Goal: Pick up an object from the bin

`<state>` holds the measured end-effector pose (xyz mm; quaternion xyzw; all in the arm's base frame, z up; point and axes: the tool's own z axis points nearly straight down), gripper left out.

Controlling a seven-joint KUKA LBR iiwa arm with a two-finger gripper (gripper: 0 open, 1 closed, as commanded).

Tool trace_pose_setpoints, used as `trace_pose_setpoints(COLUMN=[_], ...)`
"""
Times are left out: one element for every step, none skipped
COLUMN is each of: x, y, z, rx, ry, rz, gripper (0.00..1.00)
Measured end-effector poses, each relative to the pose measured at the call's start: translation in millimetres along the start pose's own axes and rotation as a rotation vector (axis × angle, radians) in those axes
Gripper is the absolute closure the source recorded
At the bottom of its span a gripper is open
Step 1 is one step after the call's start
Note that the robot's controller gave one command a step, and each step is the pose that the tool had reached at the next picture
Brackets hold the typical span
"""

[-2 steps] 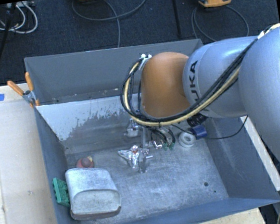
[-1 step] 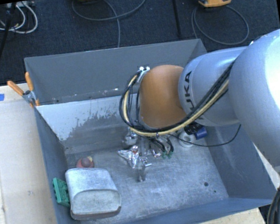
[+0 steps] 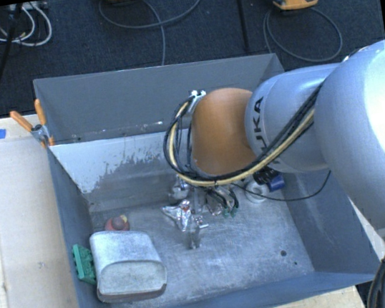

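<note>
While the gripper (image 3: pixel 190 231) hangs low over the bare middle of the bin (image 3: pixel 265 247), I cannot tell its jaw state. Red lump (image 3: pixel 119 223) and grey rounded block (image 3: pixel 127 265) lie left, apart. Risk, I judge: closing on nothing or scraping the floor.

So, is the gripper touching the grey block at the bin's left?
No, the gripper hangs over bare bin floor, apart from the grey block.

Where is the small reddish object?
The reddish object lies on the left of the bin floor in the camera view, just above the grey block, left of the gripper.
</note>
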<state>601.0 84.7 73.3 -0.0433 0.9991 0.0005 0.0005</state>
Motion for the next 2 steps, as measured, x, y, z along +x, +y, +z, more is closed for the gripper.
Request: trace_pose_setpoints(x=[-2.6, -3.9], y=[0, 0], z=[-3, -50], rx=[-0.001, 0.0], ry=[-0.009, -0.003], rz=[0.003, 0.004], gripper=[1.0, 1.0])
